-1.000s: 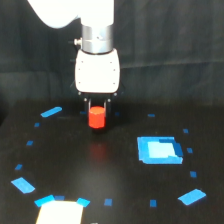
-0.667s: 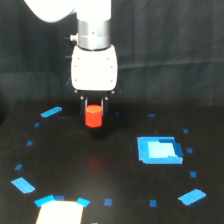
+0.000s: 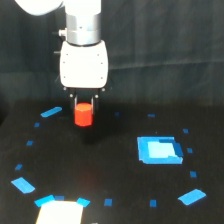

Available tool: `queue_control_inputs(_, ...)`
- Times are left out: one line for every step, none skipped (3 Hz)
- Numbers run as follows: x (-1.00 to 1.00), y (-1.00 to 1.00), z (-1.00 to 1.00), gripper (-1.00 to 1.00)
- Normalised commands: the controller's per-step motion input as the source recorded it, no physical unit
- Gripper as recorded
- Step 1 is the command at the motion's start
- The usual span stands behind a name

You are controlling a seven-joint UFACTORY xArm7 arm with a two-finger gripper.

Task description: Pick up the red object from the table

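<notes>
The red object [image 3: 83, 115] is a small red-orange stubby cylinder held between my gripper's [image 3: 84, 111] two dark fingers, under the white gripper body. It hangs a little above the black table [image 3: 100, 165], with a gap below its bottom edge. The gripper is shut on it. It sits left of centre in the exterior view, well to the left of the large blue square patch [image 3: 158, 150].
Small blue tape bits ring the table, such as one at the left [image 3: 51, 112], one at the lower left [image 3: 23, 185] and one at the lower right [image 3: 191, 197]. A pale rectangle [image 3: 60, 212] lies at the front edge.
The gripper has risen and shifted toward the exterior view's left with the red object in it; the object has left the table.
</notes>
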Motion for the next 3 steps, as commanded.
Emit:
queue_control_inputs(-0.17,-1.00,0.91,-0.78)
queue_control_inputs(-0.20,-0.72,0.94,-0.92)
queue_control_inputs(0.23,-0.87,-1.00,-1.00)
